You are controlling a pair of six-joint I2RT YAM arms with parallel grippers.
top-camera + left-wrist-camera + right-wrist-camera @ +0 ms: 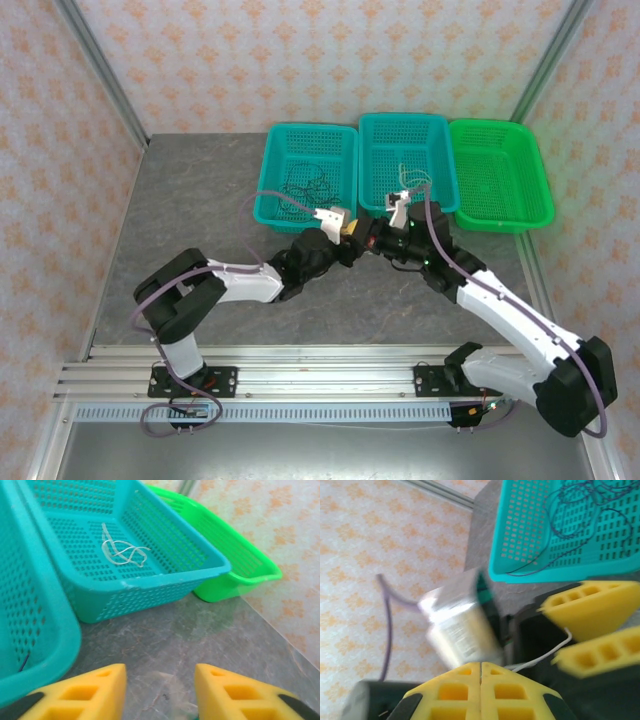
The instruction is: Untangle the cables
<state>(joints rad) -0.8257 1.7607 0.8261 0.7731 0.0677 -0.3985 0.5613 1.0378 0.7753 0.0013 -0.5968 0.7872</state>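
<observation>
My right wrist view is blurred, and I cannot identify the pale cylinder (pixel 460 627) in it. My right pincer (pixel 480 666) is clenched, its fingertips pressed together. A thin white wire (pixel 542 655) runs from just beside them toward the gap of my left pincer (pixel 555 632). I cannot tell whether either one pinches it. The left pincer stands released over bare worktop (pixel 200 640), its fingers (pixel 85 695) cut off by the frame. Along the worktop's far edge, the left teal basket (pixel 264 180) holds the dark cables (pixel 305 185). The middle teal basket (pixel 165 592) holds a whitish cable (pixel 122 552), with the green basket (pixel 235 575) just beside it.
</observation>
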